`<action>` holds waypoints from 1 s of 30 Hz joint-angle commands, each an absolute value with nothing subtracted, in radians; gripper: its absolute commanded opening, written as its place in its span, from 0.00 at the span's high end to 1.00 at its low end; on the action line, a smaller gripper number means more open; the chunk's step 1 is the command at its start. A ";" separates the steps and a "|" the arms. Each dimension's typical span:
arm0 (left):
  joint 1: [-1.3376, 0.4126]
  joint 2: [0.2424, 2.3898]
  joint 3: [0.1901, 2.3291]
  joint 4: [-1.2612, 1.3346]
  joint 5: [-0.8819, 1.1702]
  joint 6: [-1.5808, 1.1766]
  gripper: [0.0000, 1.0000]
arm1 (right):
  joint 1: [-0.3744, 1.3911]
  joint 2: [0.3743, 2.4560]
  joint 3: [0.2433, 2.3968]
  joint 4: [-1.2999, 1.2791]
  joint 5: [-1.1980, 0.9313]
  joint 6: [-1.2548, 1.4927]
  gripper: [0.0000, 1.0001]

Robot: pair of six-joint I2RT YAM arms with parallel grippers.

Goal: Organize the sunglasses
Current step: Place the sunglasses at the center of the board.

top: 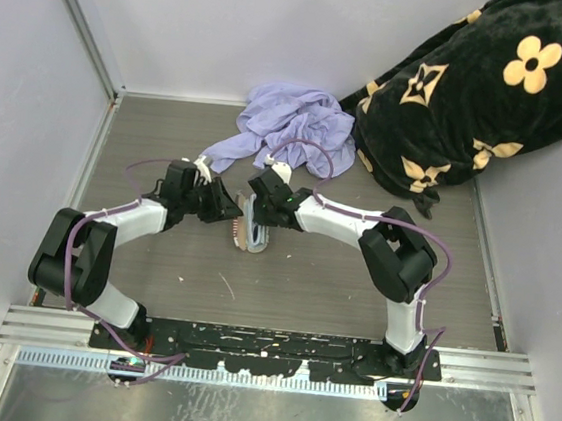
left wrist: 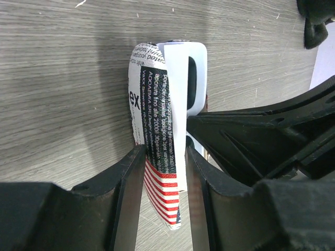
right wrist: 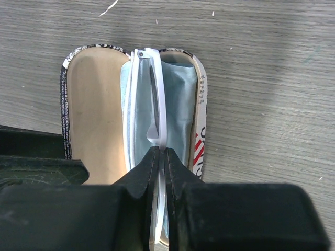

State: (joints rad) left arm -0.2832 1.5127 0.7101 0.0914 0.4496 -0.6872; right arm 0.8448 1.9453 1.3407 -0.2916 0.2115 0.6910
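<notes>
Holding two items, we log: left jaws grip the case (left wrist: 157,104) on the counter (left wrist: 63,78); right jaws pinch the sunglasses (right wrist: 159,97) inside it.

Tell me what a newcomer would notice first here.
In the middle, both arms meet over an open printed case: the right gripper pinches the white sunglasses above a blue cloth inside it, and the left gripper clamps the case's wall. In the far right corner sprawls a black blanket with gold flowers, a crumpled lilac cloth beside it.
</notes>
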 commanded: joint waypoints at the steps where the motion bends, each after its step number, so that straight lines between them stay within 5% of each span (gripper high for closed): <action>1: -0.306 1.493 0.764 0.081 0.456 -0.664 0.62 | 0.833 1.897 1.311 -0.284 0.254 0.672 0.91; 14: -0.345 1.489 0.811 0.023 0.416 -0.648 0.62 | 0.812 1.850 1.263 -0.268 0.253 0.660 0.75; 30: -0.364 1.484 0.837 -0.005 0.399 -0.640 0.62 | 0.798 1.784 1.235 -0.275 0.271 0.635 0.72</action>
